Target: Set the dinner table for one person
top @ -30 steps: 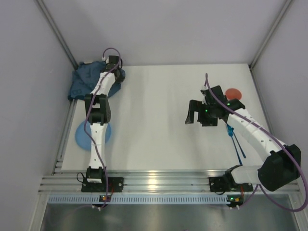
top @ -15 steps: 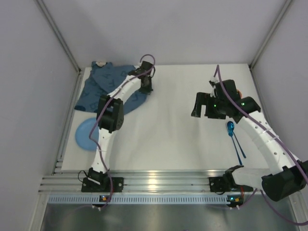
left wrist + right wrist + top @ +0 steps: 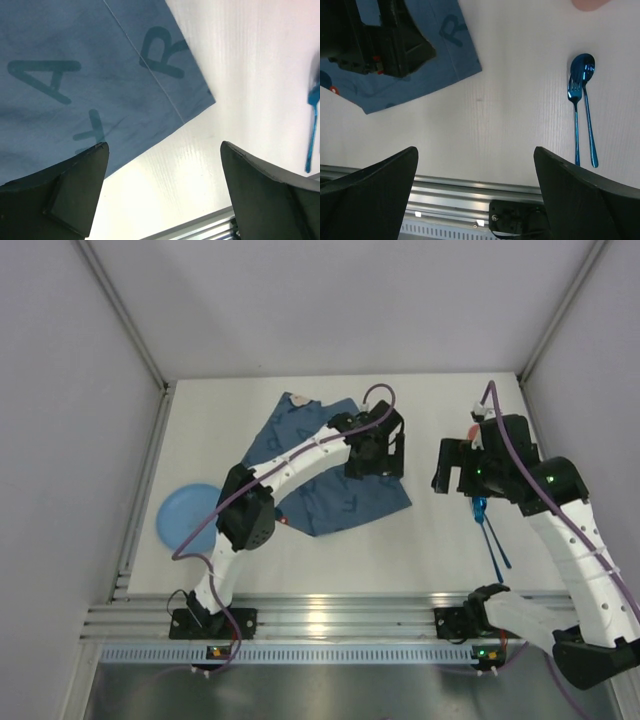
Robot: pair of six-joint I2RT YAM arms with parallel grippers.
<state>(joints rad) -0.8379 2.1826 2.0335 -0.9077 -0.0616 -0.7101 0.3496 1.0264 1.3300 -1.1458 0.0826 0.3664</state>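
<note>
We are hovering the left gripper [image 3: 164, 146] and right gripper [image 3: 475, 150], jaws apart and empty, over the stiff, fixed dinner table [image 3: 410, 535] spreading beneath everything, judging its limp cloth mat [image 3: 75, 60] best pinched at a corner.

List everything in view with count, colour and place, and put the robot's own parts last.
table: 1, plain white, fills the workspace
cloth mat: 1, dark blue with printed letters, spread flat at the table's middle
plate: 1, light blue, left side of the table, partly behind the left arm
fork: 1, shiny blue, right side of the table
spoon: 1, shiny blue, right beside the fork, heads together
red-orange item: 1, far right, mostly hidden by the right arm; kind cannot be told
rail: 1, bare aluminium, along the near edge, carrying both arm bases
left gripper: 1, black, open, above the mat's right corner
right gripper: 1, black, open, above bare table left of the cutlery
</note>
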